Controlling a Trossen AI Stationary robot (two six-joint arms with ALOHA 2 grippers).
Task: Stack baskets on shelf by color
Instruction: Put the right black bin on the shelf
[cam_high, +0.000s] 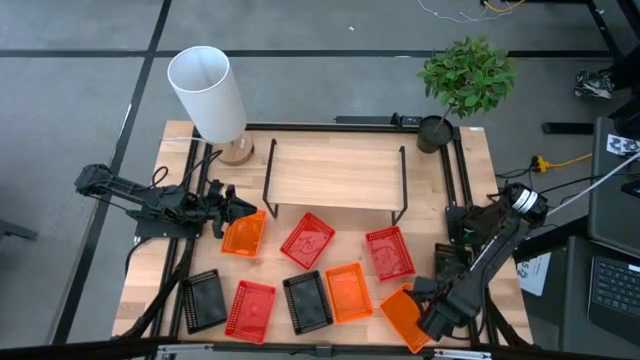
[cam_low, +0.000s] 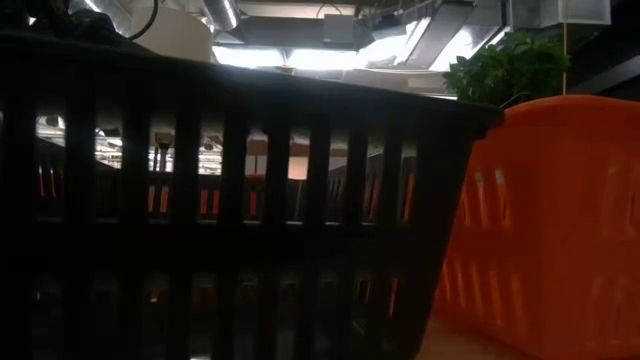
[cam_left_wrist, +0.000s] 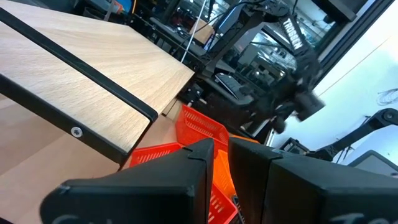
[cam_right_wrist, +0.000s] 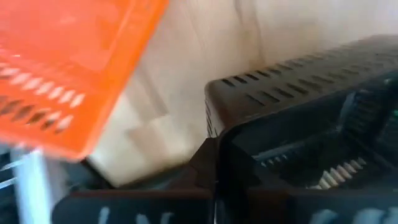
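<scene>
The shelf (cam_high: 335, 175) stands at the table's far middle, its light plank bare. Eight baskets show in front of it: an orange one (cam_high: 243, 235) at my left gripper (cam_high: 228, 215), two red ones (cam_high: 307, 240) (cam_high: 388, 252), then black (cam_high: 205, 298), red (cam_high: 250, 308), black (cam_high: 307, 302), orange (cam_high: 347, 292) and orange (cam_high: 403, 315) along the near edge. My left gripper hovers by the orange basket. My right gripper (cam_high: 432, 312) hovers at the near right corner, beside the orange basket there, shut on another black basket (cam_right_wrist: 292, 87). My left gripper (cam_left_wrist: 221, 152) is above the orange basket's far left side with nothing between its fingers, coming level from the table's left. The orange basket (cam_left_wrist: 155, 155) is on the table. My right gripper has the black basket's slotted wall (cam_right_wrist: 249, 106) right at its fingers. The fingers themselves hide the place of contact. The basket sits just above the table, next to the orange basket (cam_right_wrist: 62, 62).
A white cylinder lamp (cam_high: 208, 92) on a wooden base stands at the far left corner, and a potted plant (cam_high: 465, 75) at the far right. The shelf's black wire legs (cam_high: 270, 180) (cam_high: 403, 185) flank the free space under its plank. Cables lie to the table's right.
</scene>
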